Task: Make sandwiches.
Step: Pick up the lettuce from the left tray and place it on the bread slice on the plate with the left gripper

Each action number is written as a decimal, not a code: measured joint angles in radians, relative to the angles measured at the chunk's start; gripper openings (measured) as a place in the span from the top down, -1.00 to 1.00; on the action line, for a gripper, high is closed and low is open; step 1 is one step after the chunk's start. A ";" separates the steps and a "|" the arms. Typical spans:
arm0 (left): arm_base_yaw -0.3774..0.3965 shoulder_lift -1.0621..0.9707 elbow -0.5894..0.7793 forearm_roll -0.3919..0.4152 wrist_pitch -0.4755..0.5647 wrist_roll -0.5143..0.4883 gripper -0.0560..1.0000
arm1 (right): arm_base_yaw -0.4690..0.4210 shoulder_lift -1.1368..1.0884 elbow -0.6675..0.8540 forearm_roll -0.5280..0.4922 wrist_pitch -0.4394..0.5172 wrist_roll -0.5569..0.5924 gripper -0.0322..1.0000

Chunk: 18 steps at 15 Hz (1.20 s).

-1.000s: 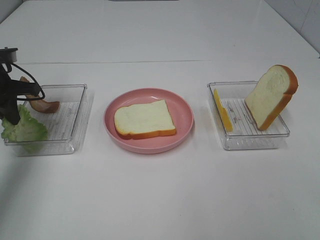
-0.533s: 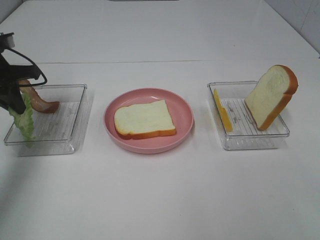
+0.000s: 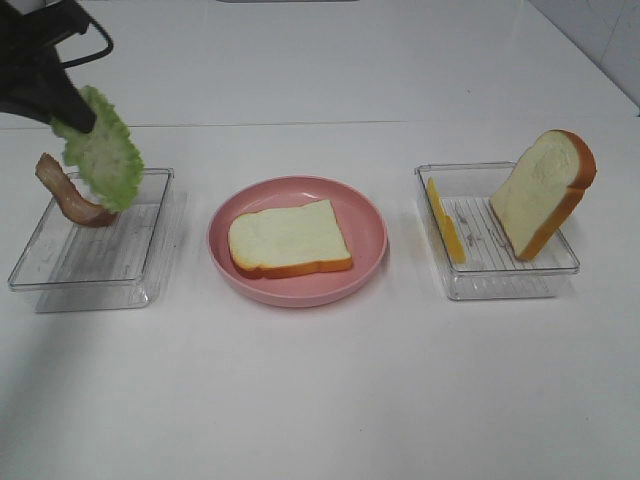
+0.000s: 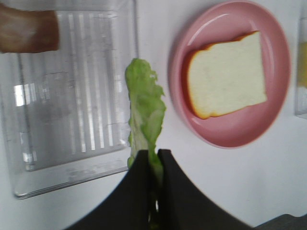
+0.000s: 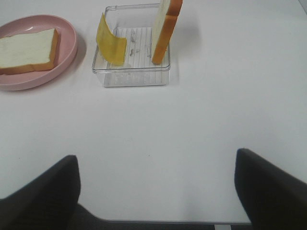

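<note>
The left claw (image 3: 82,120) is gripping a ruffled green lettuce leaf (image 3: 104,152) aloft, with the white bread slice (image 3: 290,238) on the round pink plate (image 3: 372,228) lying to its right.

No readable text, labels, brands, numbers or signs on anything in view.

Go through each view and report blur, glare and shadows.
Exterior high: even light, soft shadow under the pink plate, lettuce slightly soft. Left wrist: whole picture soft, glare patches on the clear tray, left gripper out of focus. Right wrist: sharp on the upright bread slice, the fingers of the right gripper dark and blurred.
</note>
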 joint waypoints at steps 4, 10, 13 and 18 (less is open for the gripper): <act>-0.164 0.024 0.000 -0.202 -0.092 0.124 0.88 | 0.000 0.000 0.000 0.000 0.000 0.000 -0.71; -0.227 0.228 0.000 -0.556 -0.169 0.358 0.88 | 0.000 0.000 0.000 0.001 0.000 0.000 -0.71; -0.227 0.330 0.000 -0.713 -0.169 0.470 0.88 | 0.000 0.000 0.000 0.001 0.000 0.000 -0.71; -0.227 0.423 0.000 -0.832 -0.174 0.564 0.88 | 0.000 0.000 0.000 0.002 0.000 0.000 -0.71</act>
